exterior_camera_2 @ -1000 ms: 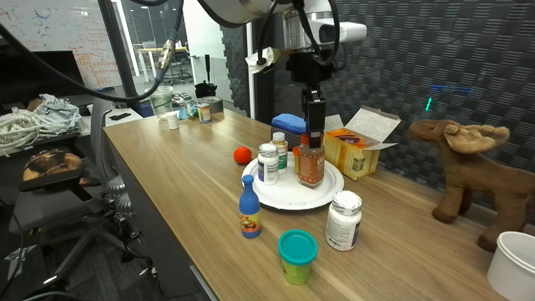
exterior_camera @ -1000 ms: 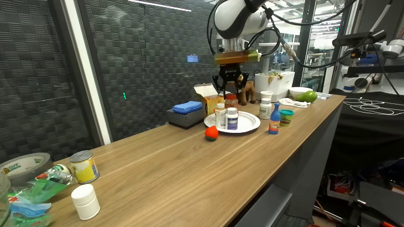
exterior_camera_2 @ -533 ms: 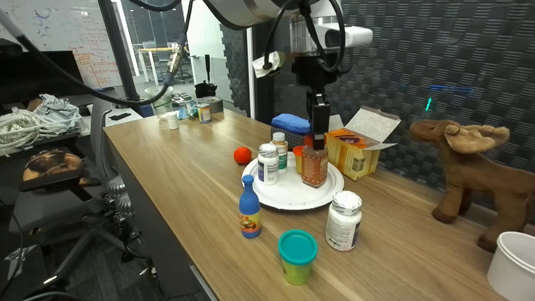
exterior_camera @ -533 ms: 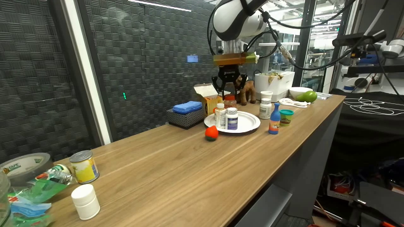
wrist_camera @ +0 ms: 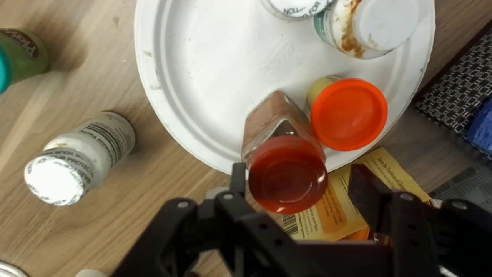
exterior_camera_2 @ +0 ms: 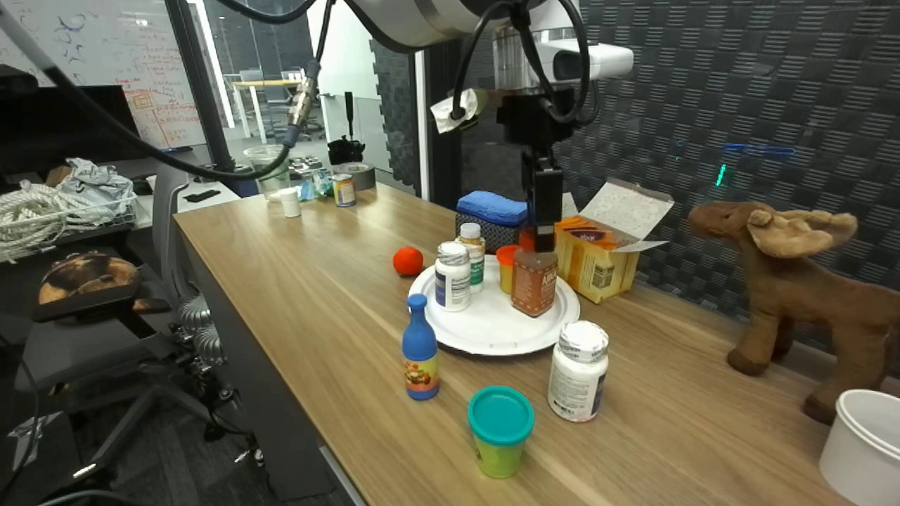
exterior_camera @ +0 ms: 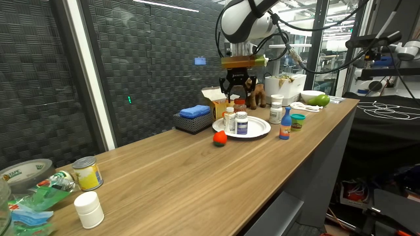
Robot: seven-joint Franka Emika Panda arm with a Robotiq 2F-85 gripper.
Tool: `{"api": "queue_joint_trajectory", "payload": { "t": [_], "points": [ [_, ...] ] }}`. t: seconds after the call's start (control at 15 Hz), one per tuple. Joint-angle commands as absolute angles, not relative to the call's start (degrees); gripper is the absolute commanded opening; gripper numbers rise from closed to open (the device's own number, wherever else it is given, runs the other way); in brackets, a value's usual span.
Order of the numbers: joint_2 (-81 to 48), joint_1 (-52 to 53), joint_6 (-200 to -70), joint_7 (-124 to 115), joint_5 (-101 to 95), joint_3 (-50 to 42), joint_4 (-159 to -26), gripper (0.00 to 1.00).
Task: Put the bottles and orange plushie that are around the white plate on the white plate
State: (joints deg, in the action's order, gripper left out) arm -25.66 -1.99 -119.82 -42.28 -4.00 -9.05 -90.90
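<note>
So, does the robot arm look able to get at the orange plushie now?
Probably not without rising first: the gripper straddles the red lid, and the green-labelled bottle stands between it and the plushie.

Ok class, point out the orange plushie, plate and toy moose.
Orange plushie (exterior_camera: pixel 220 137): in an exterior view, on its body.
Plate (wrist_camera: pixel 257 54): in the wrist view, on its bare middle.
Toy moose (exterior_camera_2: pixel 815 295): in an exterior view, on its flank.

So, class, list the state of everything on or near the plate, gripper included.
Gripper: open
White plate: holds four containers
Red-lidded jar: closed, upright
Orange-lidded tub: closed
Green-labelled bottle: closed
Purple-labelled bottle: closed
White bottle off plate: closed
Blue bottle: upright
Teal-lidded tub: closed
Orange plushie: off plate
Yellow box: open
Patterned box: cannot tell
</note>
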Motion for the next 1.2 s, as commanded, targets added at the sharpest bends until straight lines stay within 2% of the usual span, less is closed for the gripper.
{"api": "queue_joint_trajectory", "payload": {
  "t": [0.0, 0.6, 1.13],
  "points": [
    [-22.0, -1.9, -121.7, -41.6, -4.0, -9.4, -94.0, 1.00],
    [-9.5, -4.1, -124.4, -39.6, -4.6, -11.0, -107.9, 1.00],
    [-6.0, -7.6, -125.5, -38.9, -5.4, -12.2, -114.1, 1.00]
  ]
}}
